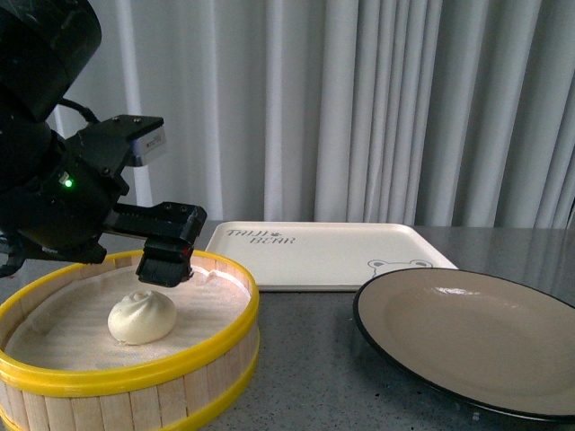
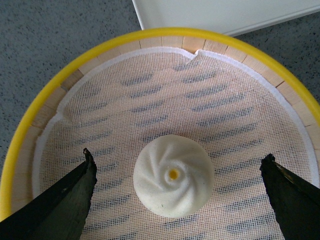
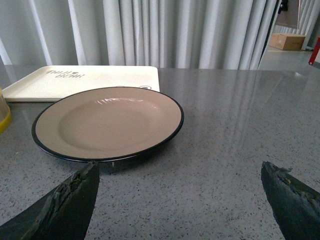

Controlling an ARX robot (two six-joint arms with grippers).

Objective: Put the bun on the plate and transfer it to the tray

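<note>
The cream-white bun [image 1: 141, 316] [image 2: 173, 175] sits on the mesh cloth inside the yellow-rimmed steamer basket [image 1: 211, 346]. My left gripper [image 1: 165, 266] [image 2: 177, 172] hovers just above and behind the bun, open, its two black fingers [image 2: 67, 200] spread wide either side of it without touching. The grey-beige plate [image 1: 472, 332] [image 3: 107, 120] with a black rim lies empty at the right. Behind it rests the cream tray [image 1: 323, 251] [image 3: 80, 80] with bear lettering. My right gripper [image 3: 180, 192] is open over bare table near the plate; the front view does not show it.
The steamer basket [image 2: 65, 65] takes up the left front of the grey speckled table [image 1: 305, 359]. White curtains hang along the back. Open tabletop stretches to the right of the plate in the right wrist view.
</note>
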